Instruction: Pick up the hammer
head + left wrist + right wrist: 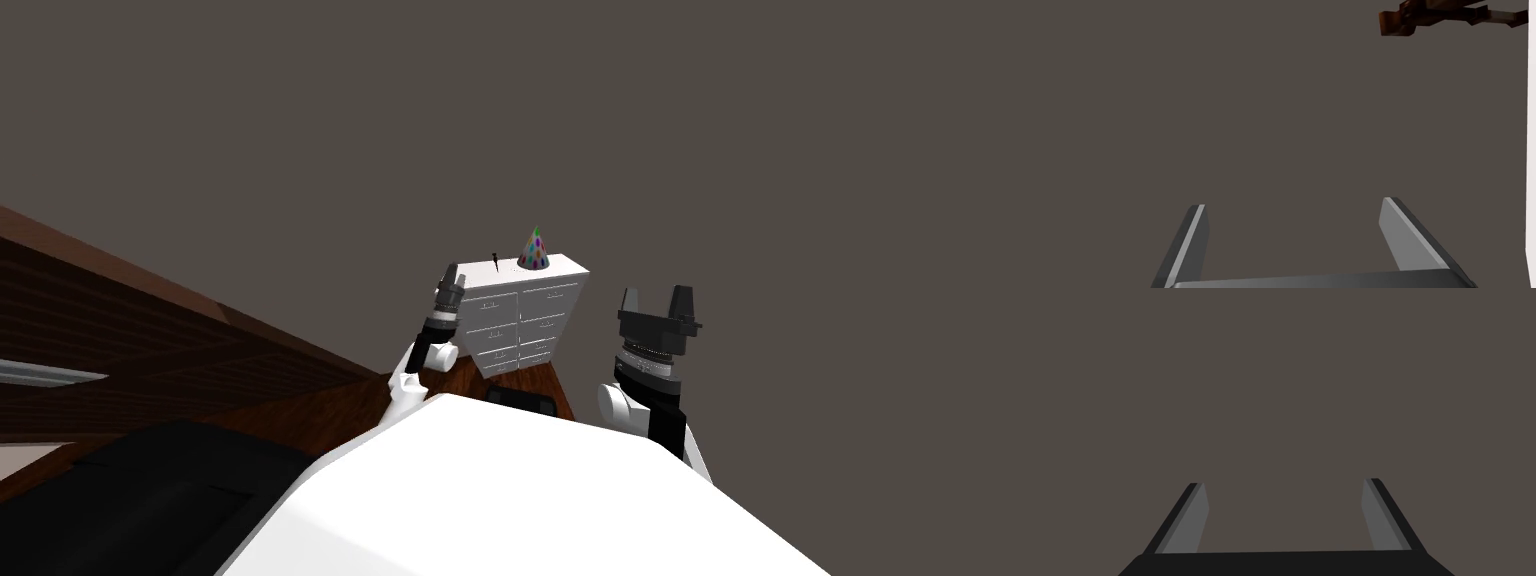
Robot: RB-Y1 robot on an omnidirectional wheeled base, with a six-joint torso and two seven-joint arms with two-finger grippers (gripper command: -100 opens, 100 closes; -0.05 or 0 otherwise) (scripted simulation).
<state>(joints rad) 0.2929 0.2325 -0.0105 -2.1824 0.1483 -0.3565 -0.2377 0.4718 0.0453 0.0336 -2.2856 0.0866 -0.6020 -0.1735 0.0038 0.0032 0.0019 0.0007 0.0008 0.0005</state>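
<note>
Two blade pairs spread open — L gripper (452, 272), R gripper (656, 296); thin dark hammer (495, 263) atop white drawer chest (525, 320).

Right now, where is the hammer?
In the head view the hammer, small and dark, is on top of the white chest of drawers, just to the left of the party hat.

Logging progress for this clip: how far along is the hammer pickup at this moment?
Done: nothing yet beyond facing the white dresser. A thin dark object, probably the hammer, sits on its top beside a party hat, untouched. In hand: nothing; the left gripper and right gripper are both raised, open and empty, short of the dresser. Left: approach, reach, close on the object and lift.
</note>
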